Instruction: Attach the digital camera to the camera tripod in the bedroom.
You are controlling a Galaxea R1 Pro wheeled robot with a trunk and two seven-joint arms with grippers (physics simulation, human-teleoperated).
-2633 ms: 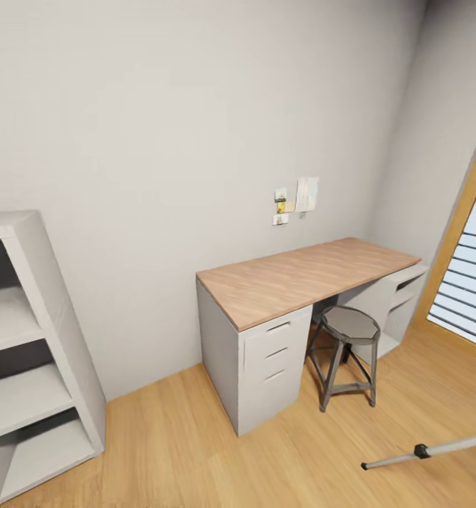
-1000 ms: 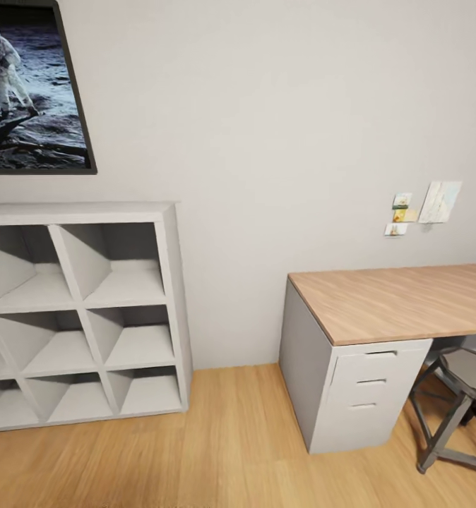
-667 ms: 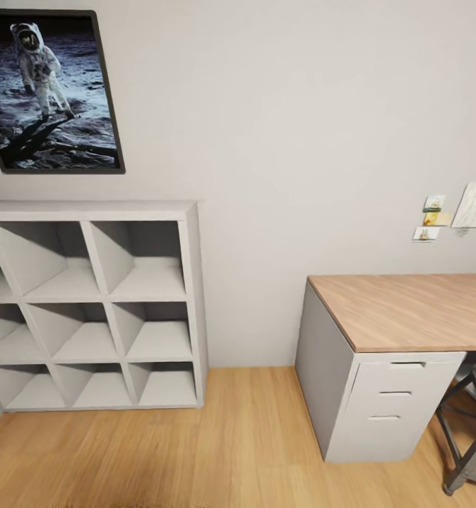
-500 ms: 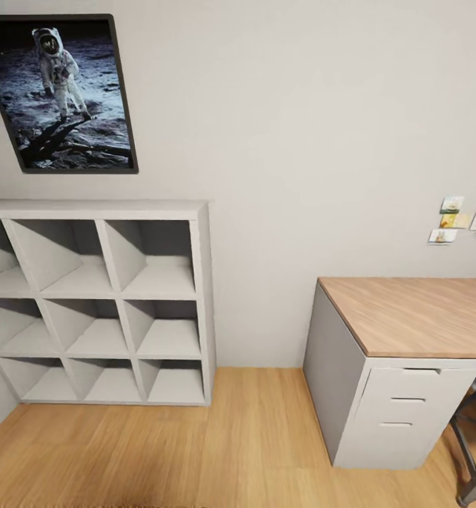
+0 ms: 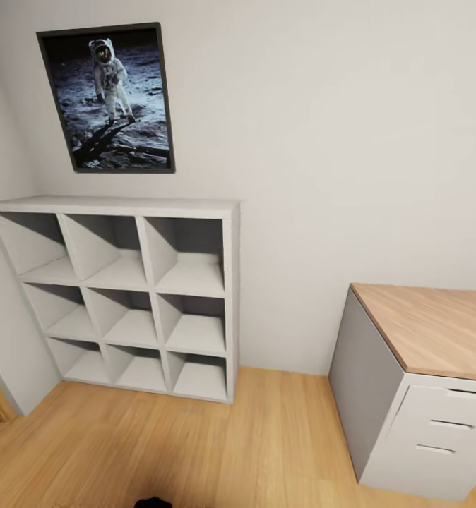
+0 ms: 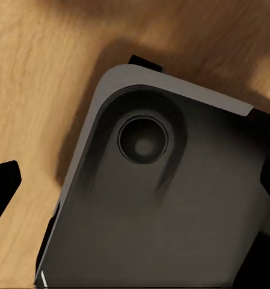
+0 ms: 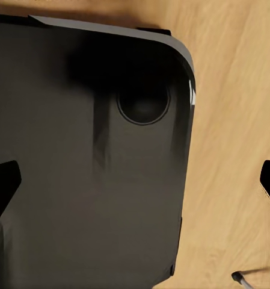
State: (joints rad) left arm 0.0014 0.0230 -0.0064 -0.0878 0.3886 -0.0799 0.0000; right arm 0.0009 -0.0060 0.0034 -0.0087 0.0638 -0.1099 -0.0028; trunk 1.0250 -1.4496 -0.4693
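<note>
The digital camera is out of view. A thin silver rod end with a dark tip (image 7: 242,280) lies on the wood floor in the right wrist view; it looks like a foot of the camera tripod, the rest of which is out of frame. My left gripper (image 6: 135,186) hangs over the robot's dark grey base panel (image 6: 171,211), its black fingertips (image 6: 2,188) wide apart with nothing between them. My right gripper (image 7: 135,183) is open the same way above the base panel (image 7: 80,180), empty.
In the head view a white cubby shelf (image 5: 227,296) stands against the white wall under a framed astronaut poster (image 5: 111,99). A wood-topped desk (image 5: 436,328) with white drawers (image 5: 436,427) is at the right. Light wood floor (image 5: 231,444) lies between them.
The head view has swung left: the shelf and poster slid toward the picture's middle, the desk toward the right edge, and the stool and wall notes left the frame.
</note>
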